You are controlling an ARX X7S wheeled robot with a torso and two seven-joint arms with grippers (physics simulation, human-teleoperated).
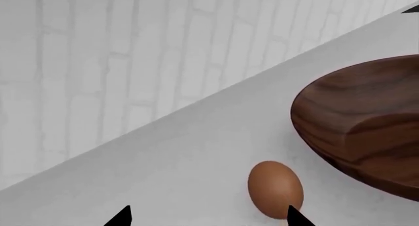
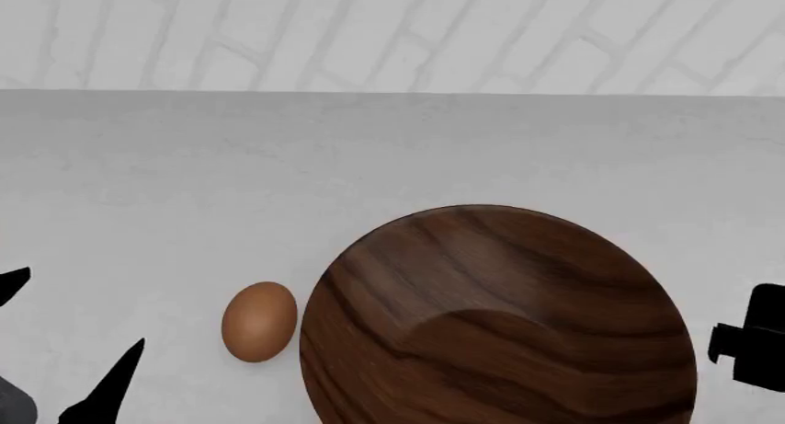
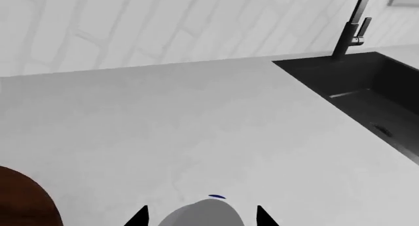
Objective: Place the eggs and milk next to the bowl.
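1. My left gripper (image 2: 73, 350) hangs with fingers spread, holding nothing; one egg (image 2: 259, 321) already lies on the counter (image 2: 392, 166) just beside the bowl (image 2: 491, 323).
2. On the right, the right gripper (image 3: 201, 215) straddles what I take for the milk (image 3: 203, 212); whether its fingertips actually grip, I cannot tell.
3. I'd set the bottle down upright, close to the bowl's rim without nudging it.
4. Only the right wrist view shows the sink (image 3: 366, 98) and faucet (image 3: 352, 25); the head view shows most of the bowl.

Dark grained wooden bowl (image 2: 497, 318) with soft sheen, smooth matt brown egg (image 2: 259, 321) near left claw (image 1: 206, 217), matt white counter (image 2: 368, 166), dark sink (image 3: 366, 93)
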